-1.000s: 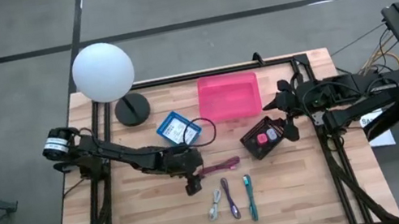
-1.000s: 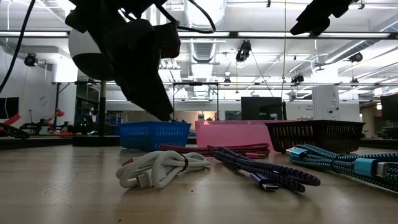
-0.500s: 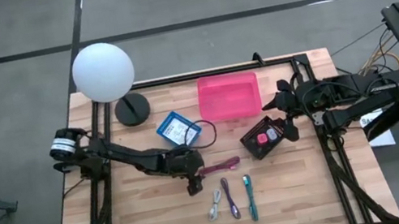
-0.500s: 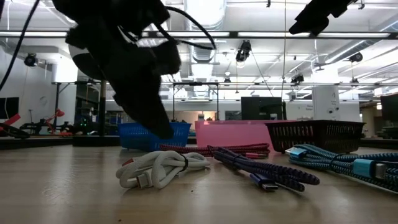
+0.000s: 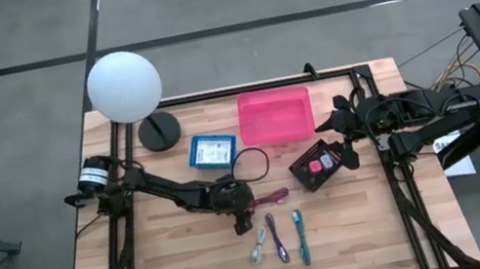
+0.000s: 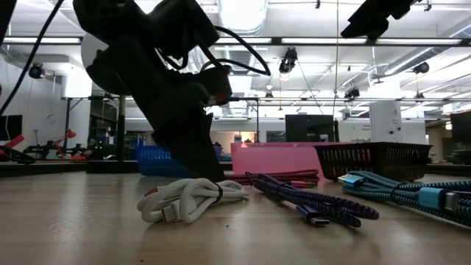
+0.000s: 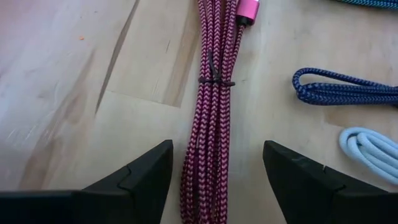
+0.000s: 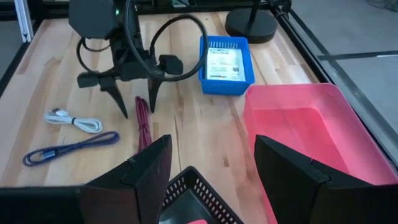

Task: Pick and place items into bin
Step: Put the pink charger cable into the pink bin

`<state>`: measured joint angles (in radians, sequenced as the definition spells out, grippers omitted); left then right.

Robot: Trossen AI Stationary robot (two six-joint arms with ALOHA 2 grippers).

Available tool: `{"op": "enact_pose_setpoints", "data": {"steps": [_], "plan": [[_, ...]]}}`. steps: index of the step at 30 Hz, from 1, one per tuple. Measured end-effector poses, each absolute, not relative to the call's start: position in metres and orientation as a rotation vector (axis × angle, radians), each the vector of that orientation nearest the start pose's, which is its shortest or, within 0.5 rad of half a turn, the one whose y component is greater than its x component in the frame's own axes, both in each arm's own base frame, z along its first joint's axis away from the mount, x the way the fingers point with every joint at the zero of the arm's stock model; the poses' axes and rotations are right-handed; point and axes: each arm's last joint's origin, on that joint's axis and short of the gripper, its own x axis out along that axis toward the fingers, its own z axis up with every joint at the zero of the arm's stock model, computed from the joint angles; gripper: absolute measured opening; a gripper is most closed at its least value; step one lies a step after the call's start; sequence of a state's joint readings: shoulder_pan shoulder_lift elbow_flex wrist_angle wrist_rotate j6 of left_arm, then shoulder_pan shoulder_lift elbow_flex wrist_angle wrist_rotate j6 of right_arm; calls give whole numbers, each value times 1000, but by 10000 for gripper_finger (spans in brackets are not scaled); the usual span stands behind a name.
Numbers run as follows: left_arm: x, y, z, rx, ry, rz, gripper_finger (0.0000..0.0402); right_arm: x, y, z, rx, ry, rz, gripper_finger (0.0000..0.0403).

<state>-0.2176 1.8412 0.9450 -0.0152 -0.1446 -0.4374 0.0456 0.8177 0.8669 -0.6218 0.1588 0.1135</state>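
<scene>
At the middle of the wooden table (image 5: 164,266), the left end effector (image 5: 242,221) stands with its two fingers spread wide open, straddling one end of a maroon braided cable (image 7: 210,112) without touching it. That cable is a flat bundle of several strands folded side by side, its weave a herringbone of dark red and pink, cinched at mid-length by a thin dark tie and ending in a shiny pink plug (image 7: 246,10). Nearer the front edge of the table lie three more coiled cables in a row: a white cable (image 5: 259,244) on the left, a dark blue-purple braided cable (image 5: 277,237) in the middle, and a teal cable (image 5: 301,236) on the right, all apart from one another. At the far side of the table stand a pink bin (image 5: 274,115) with nothing showing in it, a small blue basket (image 5: 212,150) with a printed card in it to its left, and a black mesh basket (image 5: 319,163) holding something red to its right. A white globe lamp (image 5: 124,87) on a black base stands at the far left corner. The right end effector (image 5: 343,132) waits just beside the black basket, its fingers spread open.
</scene>
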Motion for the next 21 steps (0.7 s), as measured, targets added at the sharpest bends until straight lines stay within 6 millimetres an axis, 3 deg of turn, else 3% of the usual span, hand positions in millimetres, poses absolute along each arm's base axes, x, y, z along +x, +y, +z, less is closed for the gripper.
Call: {"op": "enact_pose_setpoints", "data": {"steps": [16,21], "plan": [[341,-73,140,-268,888,86,19,162,3,316,51,563,-142,214],[340,-72,152,-278,861,76,14,162,3,316,51,563,-141,214]]}}
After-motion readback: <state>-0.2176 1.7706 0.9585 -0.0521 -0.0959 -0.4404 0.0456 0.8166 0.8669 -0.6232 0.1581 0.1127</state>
